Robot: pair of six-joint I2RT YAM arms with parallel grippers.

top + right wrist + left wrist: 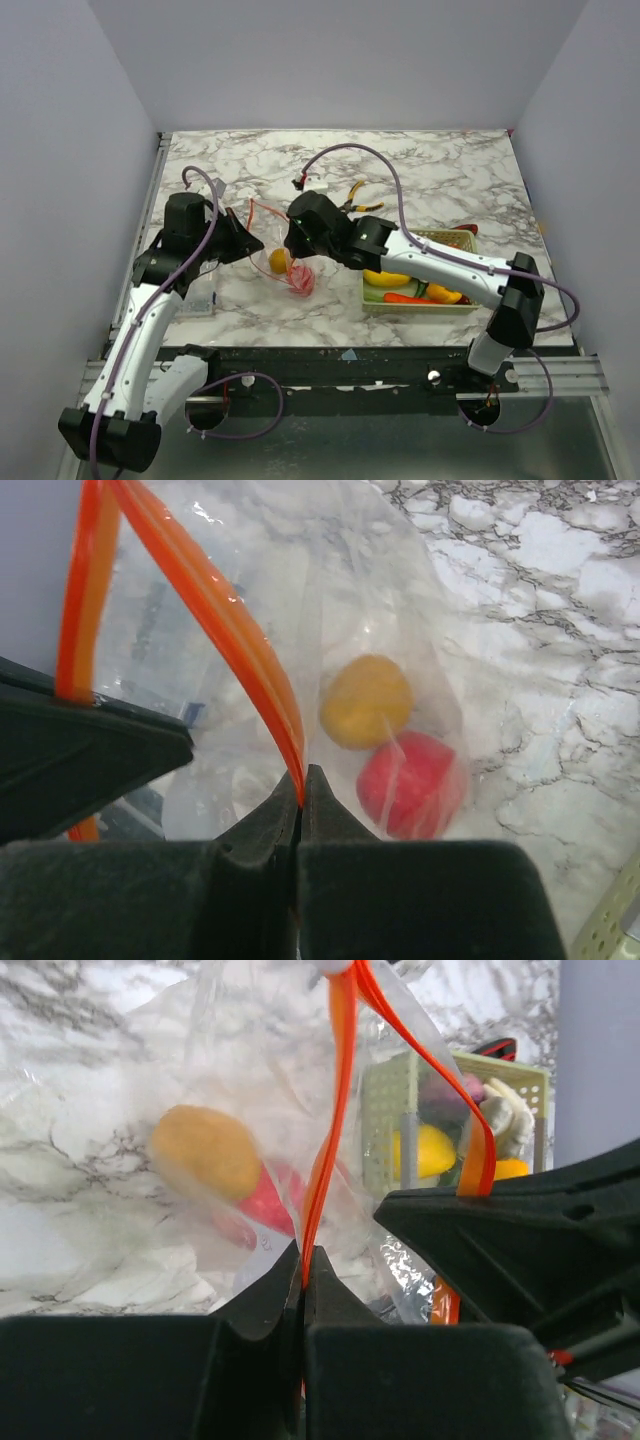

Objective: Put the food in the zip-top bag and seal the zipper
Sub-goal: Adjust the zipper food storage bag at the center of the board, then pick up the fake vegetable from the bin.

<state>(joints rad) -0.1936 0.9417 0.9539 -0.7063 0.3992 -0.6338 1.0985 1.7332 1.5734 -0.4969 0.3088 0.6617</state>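
Note:
The clear zip-top bag (285, 265) is held up off the table between my two arms, with an orange fruit (366, 701) and a red apple (410, 783) inside. Its red-orange zipper (338, 1090) runs between both grippers. My left gripper (303, 1257) is shut on one side of the open zipper. My right gripper (301, 777) is shut on the zipper (215, 610) on the other side. In the top view the left gripper (250, 243) and right gripper (292, 240) face each other across the bag. More food (390, 278) lies in the basket.
A pale green mesh basket (470, 306) with yellow, orange and red pieces stands right of the bag. Yellow-handled pliers (355, 198) lie behind my right arm. A small clear item (200, 303) lies near the left table edge.

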